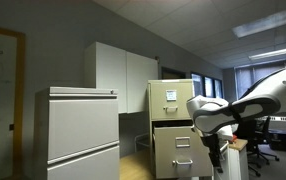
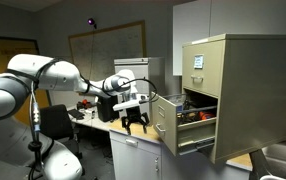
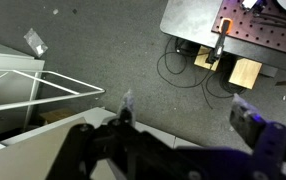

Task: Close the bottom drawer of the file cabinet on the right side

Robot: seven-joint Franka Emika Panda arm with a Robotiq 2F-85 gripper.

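The beige file cabinet point(image 2: 245, 90) stands at the right in an exterior view and in the middle in the other point(image 1: 170, 100). The bottom drawer point(image 2: 169, 125), the lowest one that shows, stands pulled out toward the arm, with items inside. My gripper point(image 2: 135, 124) hangs fingers down just beside the drawer's front, a small gap away, open and empty. It also shows in an exterior view point(image 1: 216, 152) in front of the cabinet's lower drawers. In the wrist view my open fingers point(image 3: 188, 112) frame grey carpet far below.
A wider pale grey cabinet point(image 1: 81, 132) stands beside the beige one, with white wall cupboards point(image 1: 123, 75) behind. A desk with clutter point(image 2: 95, 112) and an office chair point(image 2: 55, 122) lie behind the arm. The wrist view shows a table point(image 3: 198, 20) with cables on the floor.
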